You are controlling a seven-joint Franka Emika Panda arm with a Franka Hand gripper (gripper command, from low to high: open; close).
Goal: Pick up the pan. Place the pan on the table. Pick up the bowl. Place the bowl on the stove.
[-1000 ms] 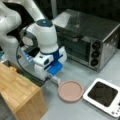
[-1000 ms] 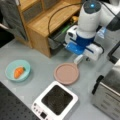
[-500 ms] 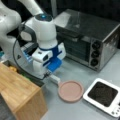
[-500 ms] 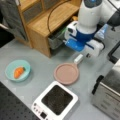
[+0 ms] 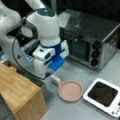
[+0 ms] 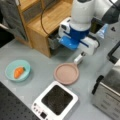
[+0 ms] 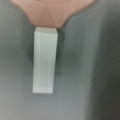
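The pan [image 6: 66, 73] lies flat on the grey bench [image 6: 37, 57], at 12 o'clock of the stove [image 6: 55, 101], whose black top is bare. Your first two steps read as done. The gripper [image 6: 82, 52] has lifted clear over the last second and hangs above the white handle [image 7: 44, 60], holding nothing; how far its fingers stand open you cannot tell. The bowl [image 6: 17, 70], carrying its orange piece, sits untouched at 9 o'clock of the pan.
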